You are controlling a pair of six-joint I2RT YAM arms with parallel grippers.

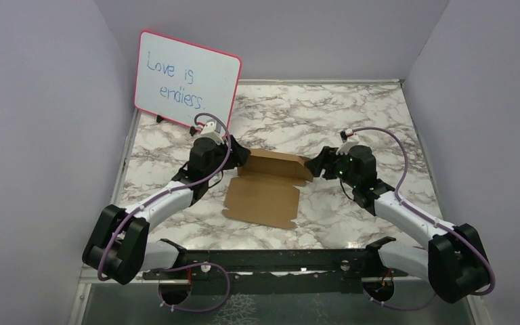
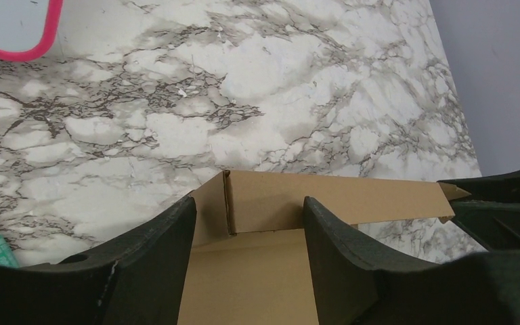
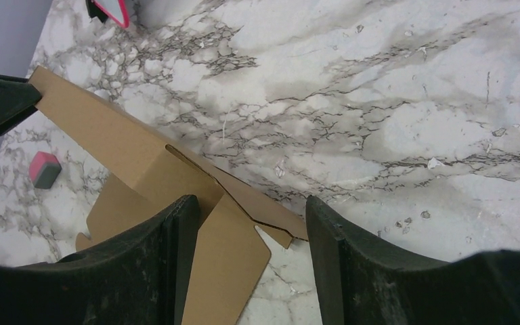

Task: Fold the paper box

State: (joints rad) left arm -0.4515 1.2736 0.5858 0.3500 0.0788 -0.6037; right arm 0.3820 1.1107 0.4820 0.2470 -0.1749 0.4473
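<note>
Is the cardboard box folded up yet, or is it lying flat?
Partly folded. The box has its far panel standing up off the table, while its near panel lies flat. It is not a closed box yet.

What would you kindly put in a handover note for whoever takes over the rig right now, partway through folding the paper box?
Left gripper: open, fingers either side of the box's raised far-left corner, not clamped.
Right gripper: open, fingers straddling the right-end flap, not clamped.
Paper box: on the table between the two arms. Its main panel lies flat and its far wall is folded up.
Done: only the far wall is raised.
Left: the near panel and its flaps lie flat. They probably need folding up and tucking in to close the box.
</note>
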